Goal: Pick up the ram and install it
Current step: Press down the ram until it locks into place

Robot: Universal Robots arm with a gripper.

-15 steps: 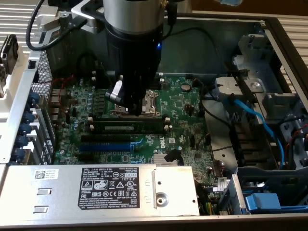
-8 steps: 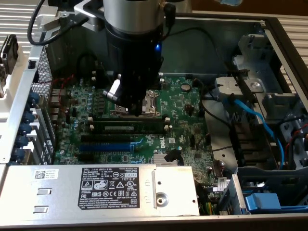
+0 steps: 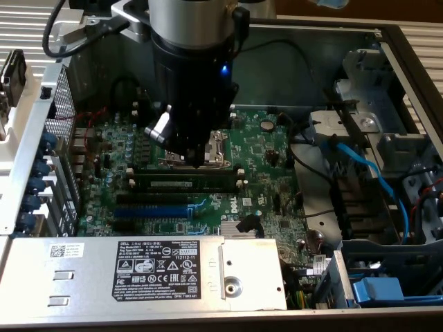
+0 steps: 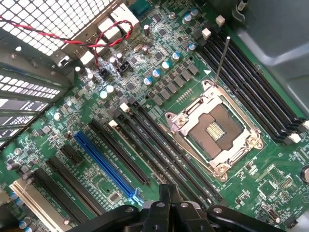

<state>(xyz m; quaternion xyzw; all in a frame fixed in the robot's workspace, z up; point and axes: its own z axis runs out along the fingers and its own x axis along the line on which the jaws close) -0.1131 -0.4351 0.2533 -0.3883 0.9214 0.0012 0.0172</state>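
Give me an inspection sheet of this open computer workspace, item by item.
Surface: green motherboard, with an empty silver processor socket.
Job's things: long thin green ram stick with white label stands in a black memory slot beside the socket; full seating cannot be told.
Clutter: nothing seen.
Grippers: black gripper shut, tip directly over the ram stick; contact cannot be told.
Cables: light blue flat cable; twisted red and black wires.
Surroundings: grey metal computer case; silver labelled box.

The pincer [image 3: 197, 160] hangs closed above the ram [image 3: 185, 182], apparently seated in its slot.
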